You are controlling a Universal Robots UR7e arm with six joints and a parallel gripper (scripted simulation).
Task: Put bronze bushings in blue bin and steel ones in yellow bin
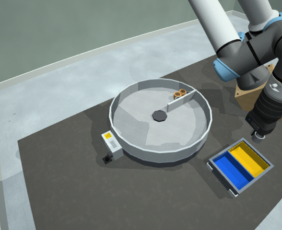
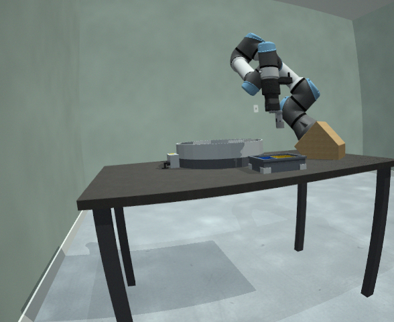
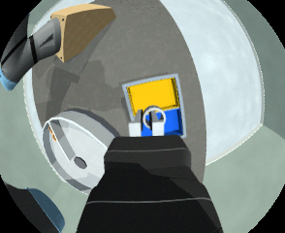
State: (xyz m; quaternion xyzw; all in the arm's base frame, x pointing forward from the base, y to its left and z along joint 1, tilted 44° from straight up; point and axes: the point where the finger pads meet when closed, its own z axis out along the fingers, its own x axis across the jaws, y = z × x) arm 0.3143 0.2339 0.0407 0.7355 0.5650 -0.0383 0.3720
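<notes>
My gripper (image 1: 258, 137) is shut on a steel bushing (image 3: 153, 118), a short grey sleeve, and holds it high above the table near the bin tray. In the wrist view the bushing hangs over the line between the yellow bin (image 3: 153, 96) and the blue bin (image 3: 169, 120). From the top view the gripper sits just beyond the yellow bin (image 1: 249, 157), with the blue bin (image 1: 231, 170) beside it. Two bronze bushings (image 1: 180, 93) rest on the turntable (image 1: 160, 119) behind its white divider wall (image 1: 181, 100). From the exterior view the gripper (image 2: 279, 121) hangs well above the tray (image 2: 277, 161).
A wooden wedge block (image 1: 253, 94) carries the arm's base at the back right. A small white control box (image 1: 111, 144) stands at the turntable's front left. The turntable has a raised rim and a dark hub (image 1: 159, 115) at its centre.
</notes>
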